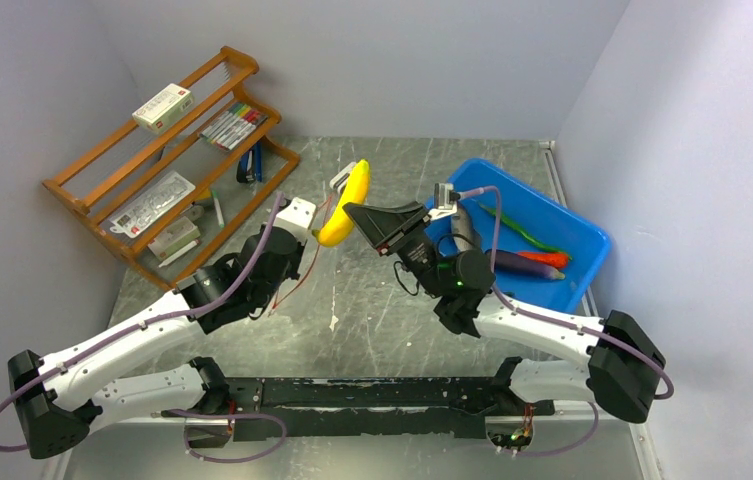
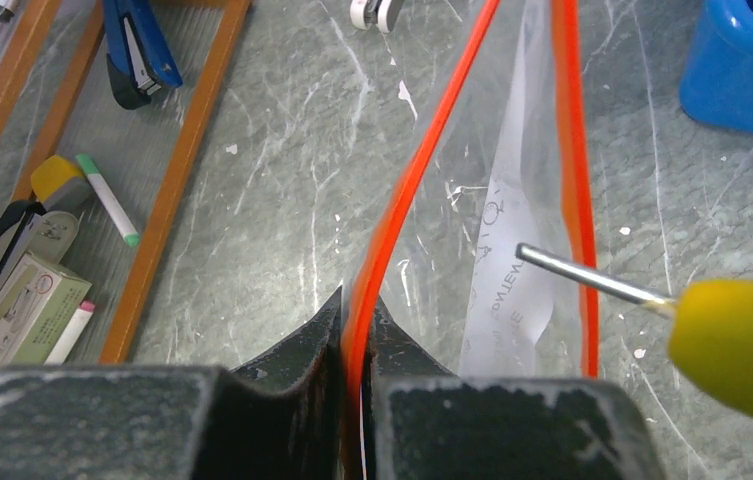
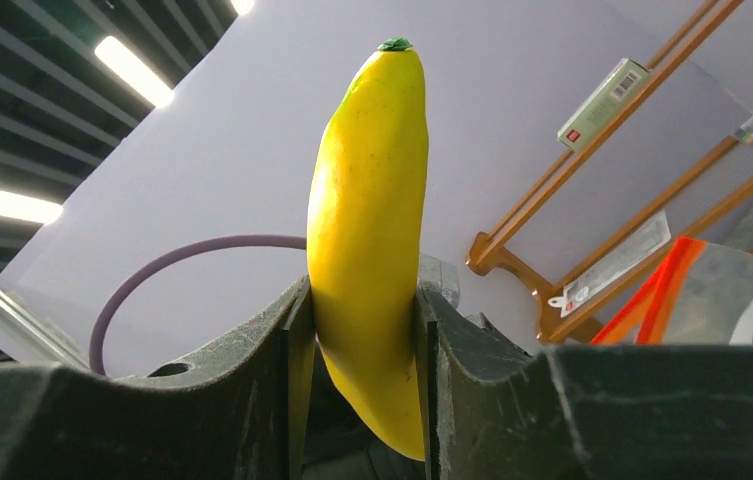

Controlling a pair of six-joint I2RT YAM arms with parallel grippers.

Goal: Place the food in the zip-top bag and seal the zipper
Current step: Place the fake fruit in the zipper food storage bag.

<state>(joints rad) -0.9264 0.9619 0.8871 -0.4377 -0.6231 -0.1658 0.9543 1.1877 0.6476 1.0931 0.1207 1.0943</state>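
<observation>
Left gripper (image 2: 357, 315): jaws pinch the red-orange zipper strip (image 2: 407, 180) of the clear crinkly plastic bag (image 2: 497, 200); we judge it limp, slippery | Right gripper (image 3: 360, 300): jaws clamp the yellow toy banana (image 3: 367, 170) mid-body, near the bag mouth; we judge it light, rigid.

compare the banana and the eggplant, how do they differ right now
Colour: the banana is bright yellow; the eggplant is dark purple.
Support: the banana is off the table, clamped between the fingers of the right gripper; the eggplant lies loose in the blue bin, with no gripper on it.
Shared: both are elongated toy foods, and neither is inside the zip-top bag yet.
</observation>
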